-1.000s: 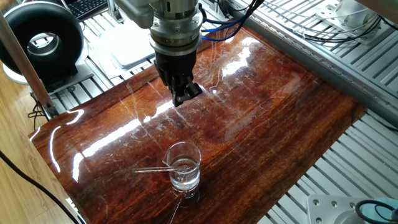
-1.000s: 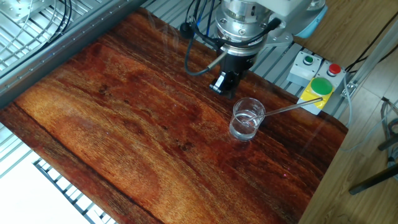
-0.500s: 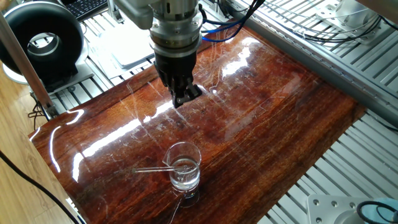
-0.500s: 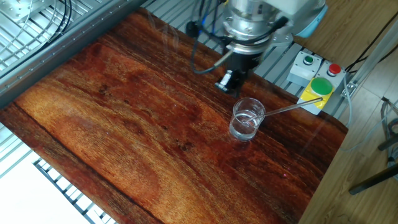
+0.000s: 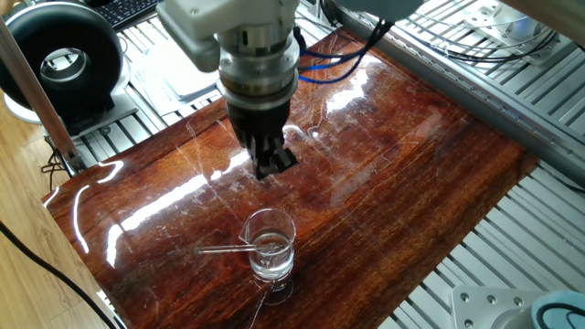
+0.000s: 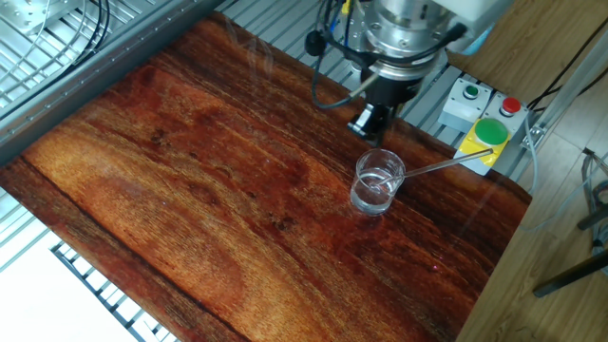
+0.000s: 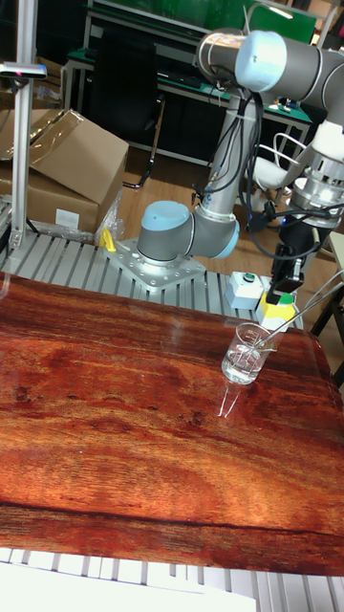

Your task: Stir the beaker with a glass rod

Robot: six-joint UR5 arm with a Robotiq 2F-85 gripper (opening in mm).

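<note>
The clear glass beaker stands upright near the wooden table's edge with liquid in it, also visible in the other fixed view and the tall view. The glass rod leans inside it, its lower end in the liquid and its upper end sticking out over the rim. My gripper hangs above the table behind the beaker. Its fingers are shut with nothing between them. It touches neither beaker nor rod.
A box with green and red buttons sits just past the table edge beyond the rod's free end. A black round device stands off the table's corner. Aluminium rails run along the far side. Cardboard boxes lie on the floor.
The gripper has shifted a short way across the table towards the beaker's side, staying shut. Beaker and rod have not moved.
</note>
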